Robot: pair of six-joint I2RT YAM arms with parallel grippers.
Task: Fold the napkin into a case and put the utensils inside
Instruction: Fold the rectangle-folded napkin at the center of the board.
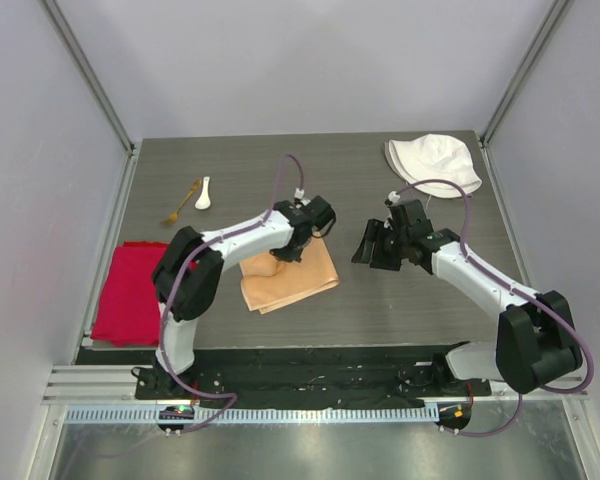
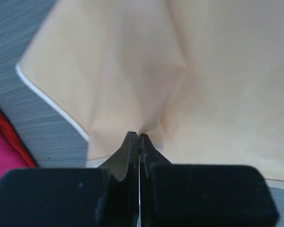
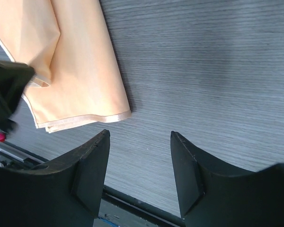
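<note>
The peach-orange napkin lies folded in layers at the table's middle; it also shows in the left wrist view and the right wrist view. My left gripper is shut on a flap over the napkin's middle, pinching a raised pleat of cloth. My right gripper is open and empty, hovering over bare table to the right of the napkin. The white spoon and the gold fork lie side by side at the far left.
A bright red cloth lies at the left edge and shows in the left wrist view. A white fabric hat sits at the far right corner. White walls enclose the table.
</note>
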